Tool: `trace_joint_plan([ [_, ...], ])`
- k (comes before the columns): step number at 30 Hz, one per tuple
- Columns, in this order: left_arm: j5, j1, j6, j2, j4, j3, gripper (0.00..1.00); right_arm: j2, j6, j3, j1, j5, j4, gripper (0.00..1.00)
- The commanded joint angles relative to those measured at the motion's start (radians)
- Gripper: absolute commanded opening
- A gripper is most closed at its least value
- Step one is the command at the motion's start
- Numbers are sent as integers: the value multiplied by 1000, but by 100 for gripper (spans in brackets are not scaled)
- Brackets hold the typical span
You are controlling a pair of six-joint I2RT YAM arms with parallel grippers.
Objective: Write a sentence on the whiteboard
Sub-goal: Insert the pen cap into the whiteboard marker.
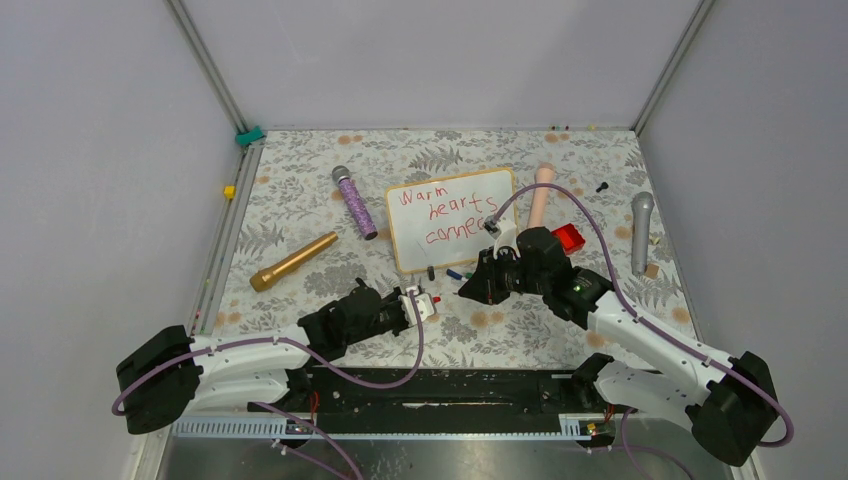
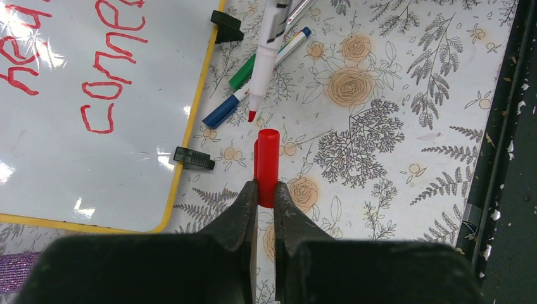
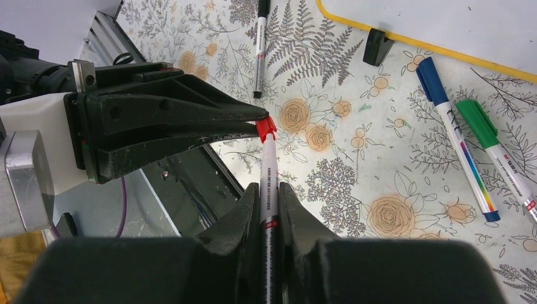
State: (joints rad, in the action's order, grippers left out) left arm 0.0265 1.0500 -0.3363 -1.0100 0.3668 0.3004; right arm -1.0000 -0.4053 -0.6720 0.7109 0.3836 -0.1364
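The whiteboard (image 1: 455, 215) lies flat at mid-table with its yellowish frame and black clip feet (image 2: 193, 158). The red sentence (image 1: 450, 215) reads "Warm hearts connec" in three lines; its last word also shows in the left wrist view (image 2: 104, 95). My right gripper (image 3: 269, 193) is shut on a white marker (image 3: 268, 164), just in front of the board (image 3: 443, 19). My left gripper (image 2: 266, 193) is shut on the marker's red cap (image 2: 267, 164). The marker's red tip (image 2: 252, 116) points at the cap's open end, close to it.
Blue (image 3: 456, 133), green (image 3: 500, 158) and black (image 3: 259, 47) markers lie by the board's near edge. Toy microphones lie around: gold (image 1: 293, 262), purple (image 1: 355, 202), silver (image 1: 641, 230), pink (image 1: 541, 195). A red open box sits behind the right wrist.
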Motion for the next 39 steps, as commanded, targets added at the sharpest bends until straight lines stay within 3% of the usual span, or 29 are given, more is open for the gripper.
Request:
trace_joint_plan([
  [1, 13, 6, -9, -4, 33, 18, 0, 0, -7, -33, 8, 10, 22, 0],
  [39, 3, 11, -12, -6, 31, 18, 0, -12, -37, 20, 27, 45, 34, 0],
])
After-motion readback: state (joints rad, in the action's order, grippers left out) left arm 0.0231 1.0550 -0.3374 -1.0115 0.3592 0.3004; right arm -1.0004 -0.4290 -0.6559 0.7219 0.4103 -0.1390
